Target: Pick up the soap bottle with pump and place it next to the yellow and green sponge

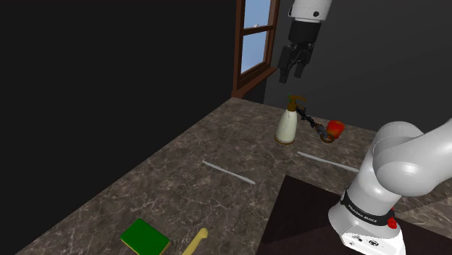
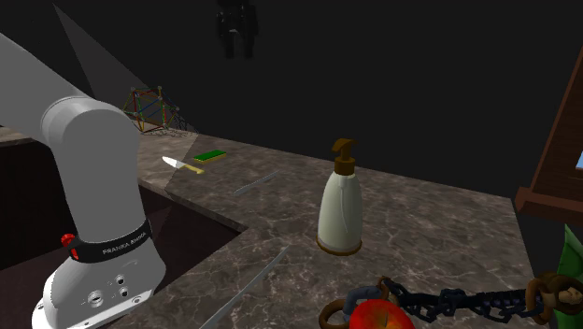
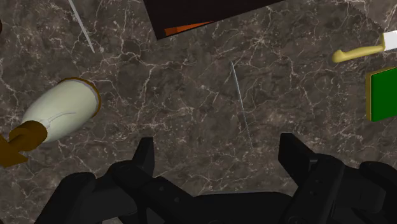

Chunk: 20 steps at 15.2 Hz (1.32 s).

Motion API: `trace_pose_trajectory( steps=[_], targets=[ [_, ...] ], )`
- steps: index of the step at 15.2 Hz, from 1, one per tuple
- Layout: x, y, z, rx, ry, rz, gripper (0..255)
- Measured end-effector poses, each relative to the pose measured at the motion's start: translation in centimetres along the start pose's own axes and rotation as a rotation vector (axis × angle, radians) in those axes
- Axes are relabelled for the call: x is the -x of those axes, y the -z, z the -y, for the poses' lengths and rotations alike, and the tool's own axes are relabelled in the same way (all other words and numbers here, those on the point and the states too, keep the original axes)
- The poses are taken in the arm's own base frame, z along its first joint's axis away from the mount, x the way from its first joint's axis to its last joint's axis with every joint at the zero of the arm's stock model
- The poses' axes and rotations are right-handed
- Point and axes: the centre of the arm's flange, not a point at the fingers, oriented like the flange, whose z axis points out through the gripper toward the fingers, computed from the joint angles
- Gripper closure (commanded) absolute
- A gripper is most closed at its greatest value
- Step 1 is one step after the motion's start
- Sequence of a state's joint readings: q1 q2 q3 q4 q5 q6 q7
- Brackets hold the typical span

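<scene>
The soap bottle [image 1: 287, 121] is cream-white with a brown pump and a brown base ring. It stands upright on the marble counter near the far end, below the window. In the second exterior view the soap bottle [image 2: 340, 205] stands mid-counter. My gripper [image 1: 292, 70] hangs open high above the bottle, nothing between its fingers. In the wrist view the gripper [image 3: 216, 156] is open over bare marble, with the soap bottle [image 3: 58, 114] off to one side. The green and yellow sponge [image 1: 145, 237] lies flat at the counter's near end.
A dark chain with a red-orange piece [image 1: 332, 130] lies just beside the bottle. A knife with a yellow handle [image 1: 194, 243] rests by the sponge. Thin grey lines [image 1: 228, 172] cross the marble. A dark recessed area [image 1: 304, 217] sits beside the stand. A wooden window frame [image 1: 255, 43] is on the far wall.
</scene>
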State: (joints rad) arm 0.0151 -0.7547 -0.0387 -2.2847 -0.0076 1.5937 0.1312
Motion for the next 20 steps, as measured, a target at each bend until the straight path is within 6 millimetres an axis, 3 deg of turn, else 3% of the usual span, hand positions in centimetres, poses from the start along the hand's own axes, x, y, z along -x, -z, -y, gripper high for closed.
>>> trace_pose_trajectory(
  steps=[2, 5, 20],
  targets=[
    [-0.1, -0.3, -0.6, 0.0, -0.001, 0.0, 0],
    [-1.0, -1.7, -3.2, -0.002, -0.007, 0.003, 0],
    [-4.6, -10.7, -20.4, -0.014, -0.035, 0.015, 0]
  ],
)
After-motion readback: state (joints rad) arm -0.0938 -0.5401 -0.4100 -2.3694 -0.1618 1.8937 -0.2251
